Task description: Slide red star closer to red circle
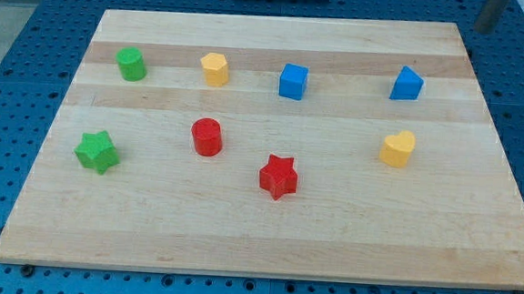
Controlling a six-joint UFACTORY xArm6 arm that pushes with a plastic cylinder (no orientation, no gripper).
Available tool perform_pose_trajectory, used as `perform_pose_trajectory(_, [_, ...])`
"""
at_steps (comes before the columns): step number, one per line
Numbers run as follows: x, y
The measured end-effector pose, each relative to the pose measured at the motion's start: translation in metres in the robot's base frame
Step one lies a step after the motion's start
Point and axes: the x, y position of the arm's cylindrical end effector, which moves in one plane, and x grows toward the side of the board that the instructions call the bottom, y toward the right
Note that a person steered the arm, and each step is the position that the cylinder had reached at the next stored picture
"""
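Observation:
The red star [277, 176] lies on the wooden board [265, 247], a little below centre. The red circle [206, 136], a short cylinder, stands up and to the star's left, about one block's width of bare wood away. A dark rod enters at the view's top right corner, and my tip [484, 31] sits there just past the board's top right corner. It is far from both red blocks and touches no block.
Along the top row stand a green block [131, 63], a yellow hexagon [214, 68], a blue cube [293, 81] and a blue triangular block [407, 84]. A yellow heart [398, 148] lies at the right, a green star [96, 150] at the left.

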Motion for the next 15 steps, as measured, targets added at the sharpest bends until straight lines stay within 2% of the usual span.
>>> perform_pose_trajectory(4, [0.008,0.009])
perform_pose_trajectory(6, [0.100,-0.011])
perform_pose_trajectory(8, [0.156,0.009])
perform_pose_trajectory(10, [0.291,0.006])
perform_pose_trajectory(11, [0.383,-0.020])
perform_pose_trajectory(12, [0.414,-0.108])
perform_pose_trajectory(15, [0.319,-0.364])
